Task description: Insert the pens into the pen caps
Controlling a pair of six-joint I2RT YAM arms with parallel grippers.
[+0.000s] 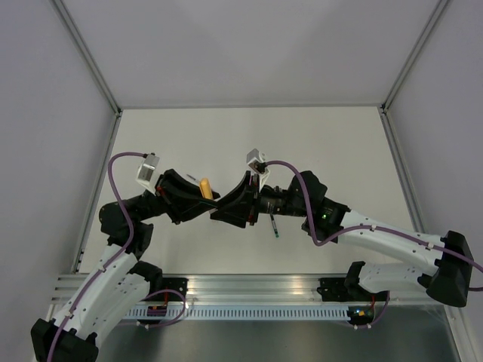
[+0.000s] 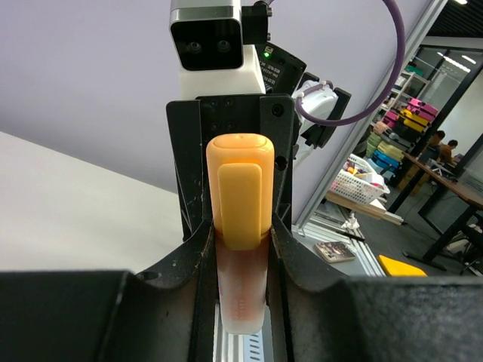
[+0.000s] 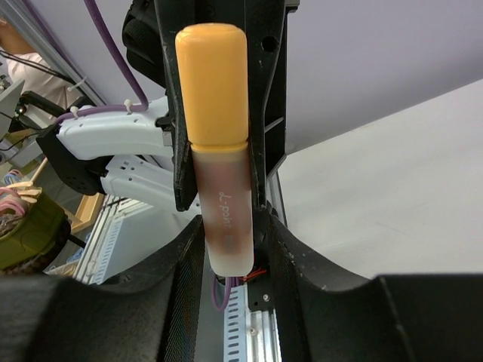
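The orange pen (image 2: 241, 302) is held in the air above the table (image 1: 339, 151), between the two grippers, which face each other at mid-table. Its long axis runs across the line joining them. In both wrist views it stands straight up the picture, with the capped end on top and the pale barrel end at the bottom. From overhead, its orange end points toward the far side of the table, leaning a little left.

The orange cap (image 2: 240, 181) is seated on the pen's upper end, with its clip facing the left wrist camera.

The left gripper (image 2: 241, 234) is clamped on the barrel just below the cap, with its fingers pressed against both sides. The right gripper (image 3: 230, 241) brackets the lower barrel from the opposite side. Its jaws are slightly apart, with a thin gap visible beside the barrel.

The dark pen (image 1: 273, 225) lies flat on the table under the right arm's wrist. Its long axis runs roughly far to near, and its green tip points toward the near edge.

Count in view: three pens, one orange, one dark and one grey, and one cap, which is orange.
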